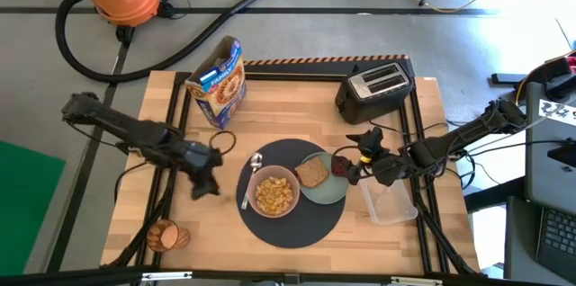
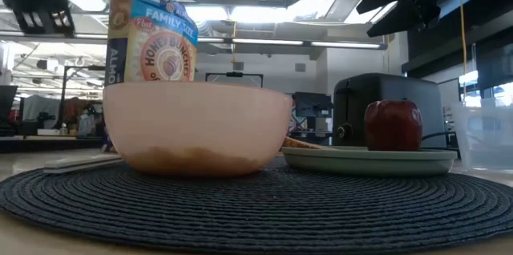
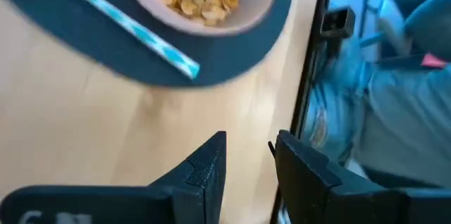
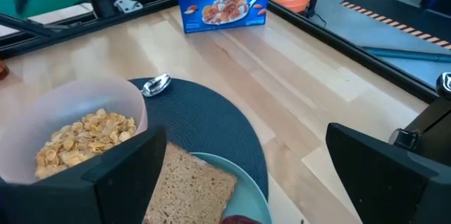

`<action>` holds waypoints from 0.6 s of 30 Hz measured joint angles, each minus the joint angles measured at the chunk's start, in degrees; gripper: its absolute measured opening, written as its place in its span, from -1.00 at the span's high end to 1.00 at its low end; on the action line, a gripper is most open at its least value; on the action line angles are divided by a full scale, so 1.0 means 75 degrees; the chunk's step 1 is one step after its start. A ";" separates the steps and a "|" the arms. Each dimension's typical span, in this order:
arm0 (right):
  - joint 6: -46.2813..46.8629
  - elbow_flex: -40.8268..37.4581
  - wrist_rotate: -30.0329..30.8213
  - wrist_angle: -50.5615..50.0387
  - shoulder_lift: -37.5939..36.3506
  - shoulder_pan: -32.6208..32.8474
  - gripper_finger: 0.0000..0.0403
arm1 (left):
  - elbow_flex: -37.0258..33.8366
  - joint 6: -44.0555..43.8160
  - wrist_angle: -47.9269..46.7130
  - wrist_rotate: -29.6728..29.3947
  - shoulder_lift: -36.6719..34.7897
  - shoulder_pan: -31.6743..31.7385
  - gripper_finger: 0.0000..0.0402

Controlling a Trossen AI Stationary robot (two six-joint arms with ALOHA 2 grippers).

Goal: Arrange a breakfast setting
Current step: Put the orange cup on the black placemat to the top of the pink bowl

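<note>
On the wooden counter (image 1: 297, 97) we see the round dark-grey mat (image 1: 301, 225) near the front edge, carrying the pink bowl (image 1: 275, 193) of cereal and the pale green plate (image 1: 326, 192). The plate holds the toast slice (image 1: 312, 173) and, at its rim, the red apple (image 1: 339, 166). The metal spoon (image 1: 251, 175) lies just left of the bowl. The orange translucent cup (image 1: 167, 235) lies at the front left corner. The right gripper (image 1: 357, 156) hovers above the apple, jaws spread wide and empty. The left gripper (image 1: 209, 183) sits left of the mat, jaws slightly parted, empty.
</note>
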 joint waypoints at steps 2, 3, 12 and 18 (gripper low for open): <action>-0.0065 0.0000 0.0002 0.0012 0.0000 0.0000 -0.88 | 0.0677 -0.0033 -0.0963 -0.0428 -0.0134 -0.0421 0.44; -0.0154 0.0000 0.0022 0.0030 0.0000 0.0000 -0.88 | 0.1035 0.0001 -0.1382 -0.0639 -0.0138 -0.0641 0.44; -0.0227 0.0000 0.0079 -0.0002 0.0000 0.0000 -0.88 | 0.3217 0.0268 -0.4207 -0.0871 0.0921 -0.2999 0.51; -0.0230 0.0000 0.0208 -0.0186 0.0000 0.0000 -0.88 | 0.3313 -0.0894 -0.4050 -0.0529 0.1577 -0.3817 0.53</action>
